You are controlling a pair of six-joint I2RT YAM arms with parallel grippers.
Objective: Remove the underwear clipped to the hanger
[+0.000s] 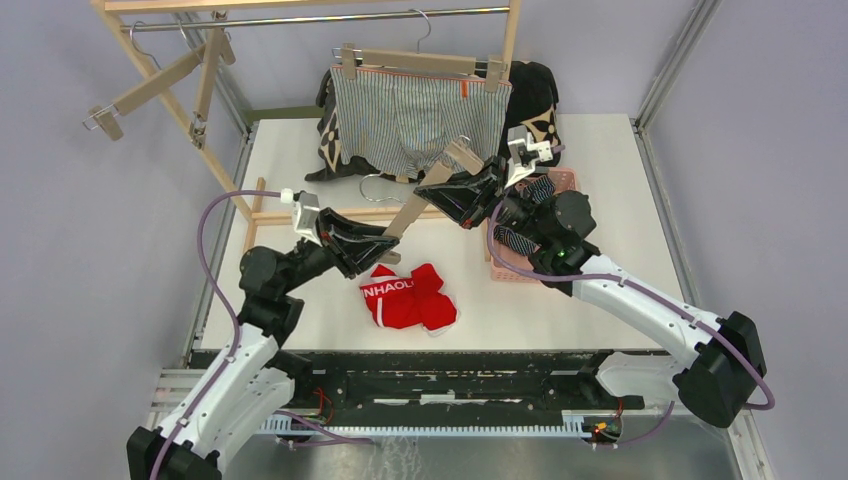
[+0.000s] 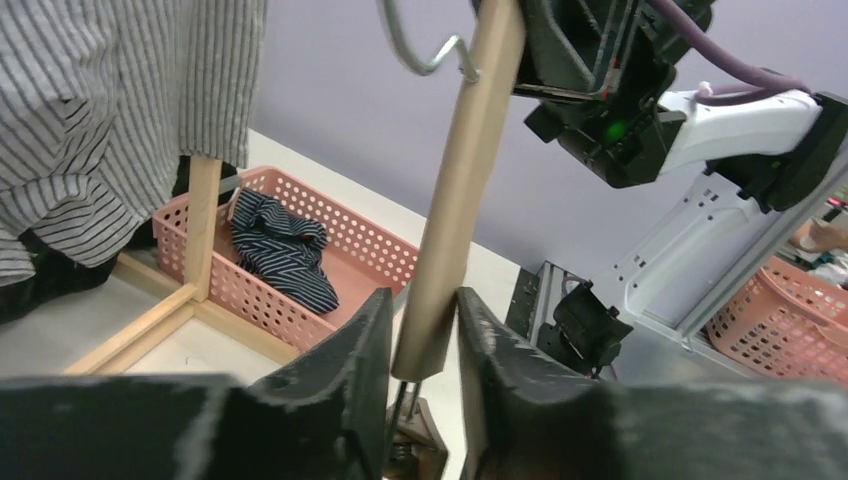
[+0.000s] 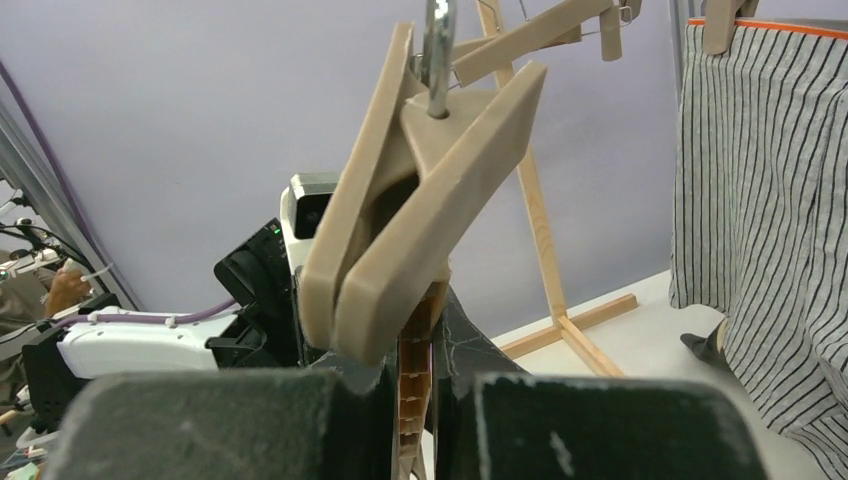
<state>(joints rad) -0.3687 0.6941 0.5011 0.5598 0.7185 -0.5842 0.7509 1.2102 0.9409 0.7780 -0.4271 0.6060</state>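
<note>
Underwear (image 1: 400, 120) status: red pair (image 1: 405, 297) loose on the table (image 1: 560, 300), navy pair (image 2: 285, 250) in the basket (image 2: 345, 228), pinstriped pair (image 1: 425, 110) still clipped up, right gripper (image 3: 420, 360) pinching an empty hanger (image 1: 412, 208), left gripper (image 2: 425, 350) straddling it, can't tell if squeezing.

Bench (image 1: 560, 310), contents:
- Clothes rack (image 1: 200, 110) at back left, its rail (image 1: 320, 19) running across the back.
- On the rail: side hanger (image 1: 150, 85) at far left and clip hanger (image 1: 420, 62) at centre. Clipped underwear (image 1: 410, 115) hangs below the clip hanger, with the cushion (image 1: 535, 100) behind it.
- Basket (image 2: 345, 235) right of centre, with a second underwear pair (image 2: 285, 255) inside.
- Third underwear pair (image 1: 405, 297) on the bench, front centre.
- Loose hanger (image 1: 412, 208) above mid-bench, its nearer end between the left fingers (image 2: 330, 390) and its farther part between the right fingers (image 3: 600, 430)
</note>
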